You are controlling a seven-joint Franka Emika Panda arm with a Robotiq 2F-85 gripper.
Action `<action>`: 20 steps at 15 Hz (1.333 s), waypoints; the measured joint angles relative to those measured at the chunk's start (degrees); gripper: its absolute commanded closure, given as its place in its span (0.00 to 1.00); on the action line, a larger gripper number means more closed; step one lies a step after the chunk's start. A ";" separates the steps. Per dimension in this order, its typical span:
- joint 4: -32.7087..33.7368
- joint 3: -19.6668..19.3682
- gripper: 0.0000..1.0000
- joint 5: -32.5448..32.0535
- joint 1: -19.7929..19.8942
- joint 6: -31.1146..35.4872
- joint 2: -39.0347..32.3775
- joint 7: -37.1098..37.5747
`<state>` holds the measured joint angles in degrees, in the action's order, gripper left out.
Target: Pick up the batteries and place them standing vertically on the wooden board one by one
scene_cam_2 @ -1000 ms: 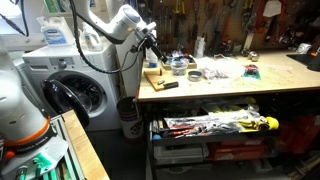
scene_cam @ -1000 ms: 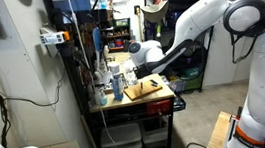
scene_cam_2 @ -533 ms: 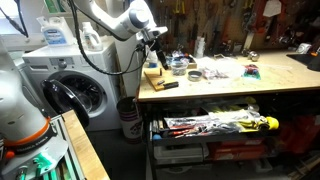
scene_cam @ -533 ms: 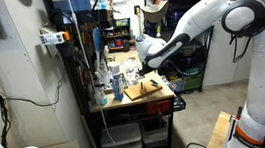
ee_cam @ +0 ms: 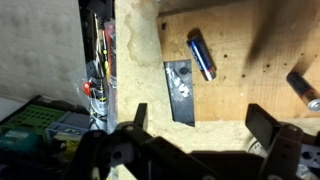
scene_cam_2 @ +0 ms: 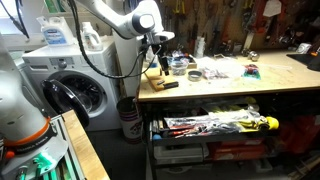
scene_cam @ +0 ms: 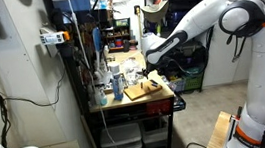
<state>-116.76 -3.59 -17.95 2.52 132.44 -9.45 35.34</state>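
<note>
Gripper jaws stand wide apart with nothing between them, seen as two dark, blurred fingers along the bottom edge of the wrist view. Compared with a second ago, the arm has shifted a little sideways and down in both exterior views, and the gripper still hangs over the wooden board; nothing on the bench appears to have shifted. In the wrist view the wooden board fills the upper right of the frame, and a blue battery lies flat on it at upper centre. A second battery stands upright at the right edge, just inside the frame, so both its ends can be seen. A dark flat piece sits at the board's left edge, just below the blue battery; what it is cannot be told. The speckled tabletop shows to the left of the board. In the exterior views the batteries are too small to make out, the gripper partly covers the board, and its fingers merge with the dark background.
</note>
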 measured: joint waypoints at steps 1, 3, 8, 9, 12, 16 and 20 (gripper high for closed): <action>-0.04 -0.18 0.00 1.60 0.09 0.00 -0.27 -1.66; -0.10 -0.52 0.04 3.98 0.17 -0.06 -1.01 -4.22; -0.10 -1.16 0.31 6.88 0.17 -0.31 -3.16 -7.79; -0.10 -1.24 0.27 7.19 0.17 -0.36 -3.49 -8.23; -0.07 -1.39 0.34 8.03 0.17 -0.41 -4.22 -9.41; 0.08 -1.42 0.47 8.47 0.16 -0.42 -4.43 -10.09; 0.44 -1.42 0.60 8.51 0.03 -0.42 -4.46 -10.44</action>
<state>-116.32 -5.01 -9.44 2.55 132.02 -13.91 24.90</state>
